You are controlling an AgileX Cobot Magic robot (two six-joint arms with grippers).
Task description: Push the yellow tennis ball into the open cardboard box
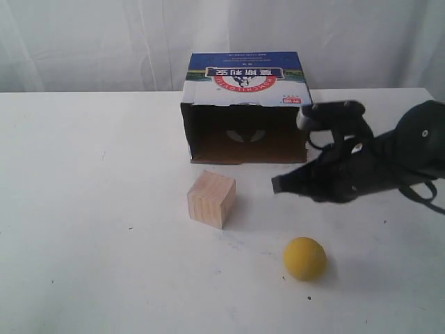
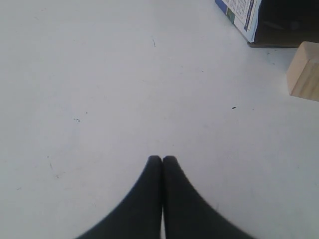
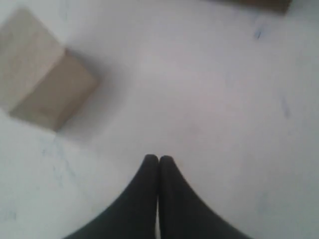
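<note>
The yellow tennis ball lies on the white table near the front, right of centre. The open cardboard box lies at the back with its dark mouth facing forward and a blue-and-white printed panel on top; one corner of it shows in the left wrist view. My right gripper is shut and empty, hovering between box and ball, up and to the left of the ball. My left gripper is shut and empty over bare table; it does not show in the exterior view.
A pale wooden cube stands in front of the box's left half, left of my right gripper. The right arm's dark body stretches in from the right edge. A white curtain hangs behind the table.
</note>
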